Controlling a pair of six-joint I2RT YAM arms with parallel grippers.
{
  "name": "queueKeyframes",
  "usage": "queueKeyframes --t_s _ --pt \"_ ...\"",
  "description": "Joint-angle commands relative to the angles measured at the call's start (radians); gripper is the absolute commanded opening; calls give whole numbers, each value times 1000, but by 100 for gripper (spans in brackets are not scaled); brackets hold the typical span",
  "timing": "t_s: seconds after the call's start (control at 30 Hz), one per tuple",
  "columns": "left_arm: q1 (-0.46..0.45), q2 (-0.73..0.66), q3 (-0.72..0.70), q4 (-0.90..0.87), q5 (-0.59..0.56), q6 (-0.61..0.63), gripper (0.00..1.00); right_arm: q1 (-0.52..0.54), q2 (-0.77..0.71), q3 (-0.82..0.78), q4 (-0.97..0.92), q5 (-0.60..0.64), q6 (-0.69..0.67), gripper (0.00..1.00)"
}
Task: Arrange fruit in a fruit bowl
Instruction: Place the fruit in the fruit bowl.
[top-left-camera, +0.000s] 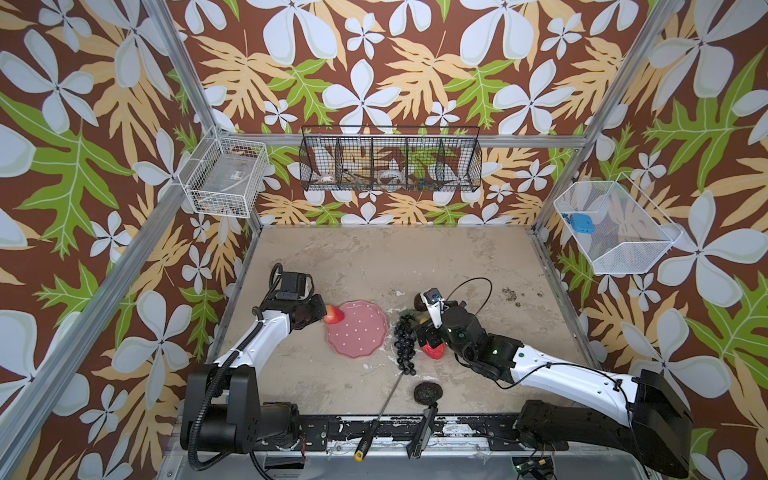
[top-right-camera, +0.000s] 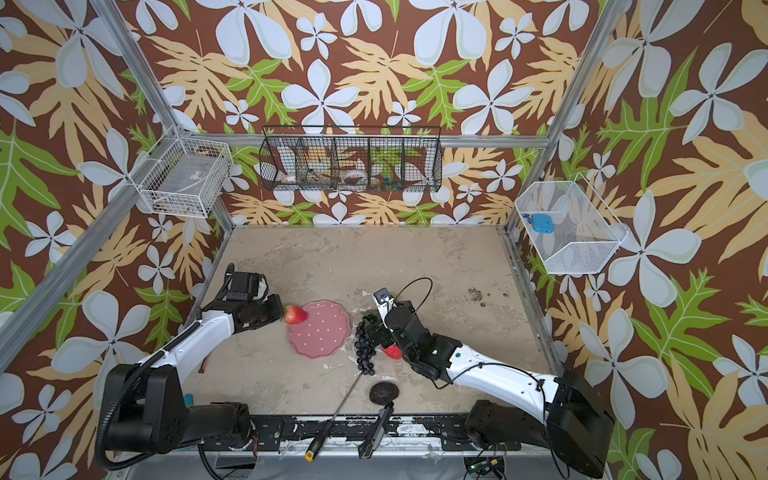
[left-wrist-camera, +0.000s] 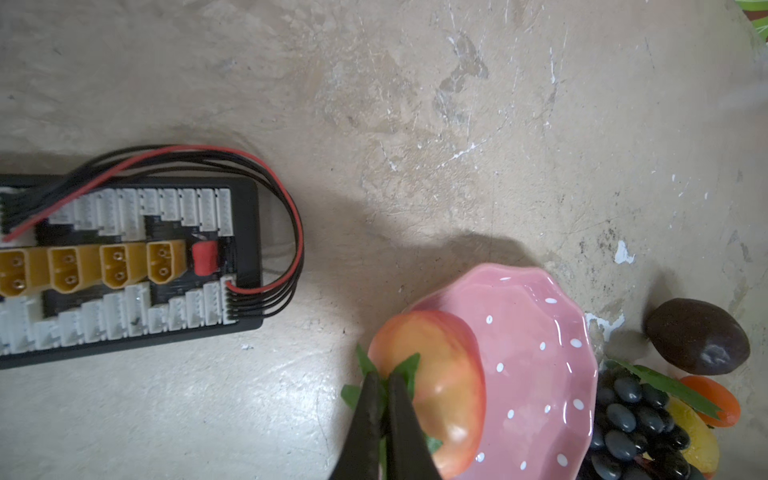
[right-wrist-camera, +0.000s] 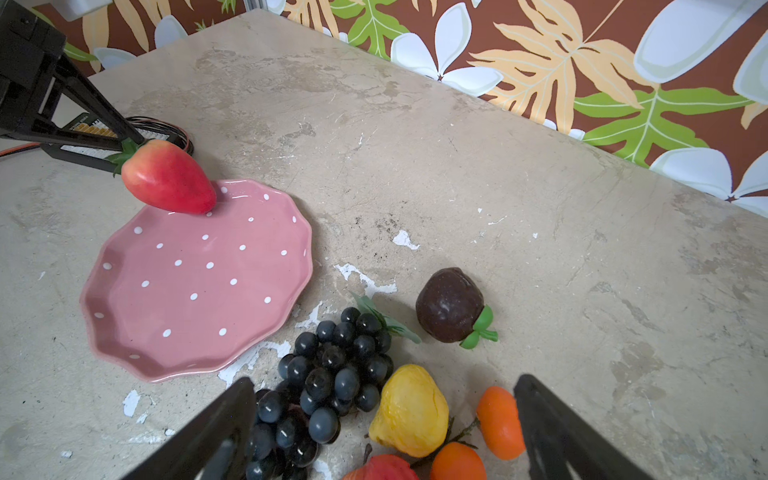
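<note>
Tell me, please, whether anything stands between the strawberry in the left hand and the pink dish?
Nothing visible does. The strawberry, pinched by its leaf in the left hand, hangs over the dish's rim; the dish's inside is bare, and the grapes lie outside it.

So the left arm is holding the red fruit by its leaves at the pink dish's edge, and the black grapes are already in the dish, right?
The black grapes are not in the pink dish; they lie on the table beside it, as the right wrist view shows. The rest is right.
</note>
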Motion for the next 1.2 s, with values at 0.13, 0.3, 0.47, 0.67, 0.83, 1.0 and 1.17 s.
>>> queueKeyframes --t_s 0.13,0.3,0.47,0.67,0.83,1.0,1.17 --pt "2 4 1 -11 69 36 7 0 6 3 16 21 18 96" --pt "2 6 -3 -8 83 47 7 0 16 9 13 24 19 96" --pt "2 15 -3 -5 93 50 10 0 14 9 11 27 19 96" --pt "1 17 -2 -3 96 50 14 0 7 6 8 28 21 96" --pt "2 2 -2 -1 89 46 18 0 7 9 4 36 23 96" --pt "2 -20 0 0 79 42 22 0 4 18 -15 58 33 96" --pt "1 -118 -3 11 47 32 31 -37 -5 37 -70 84 63 97"
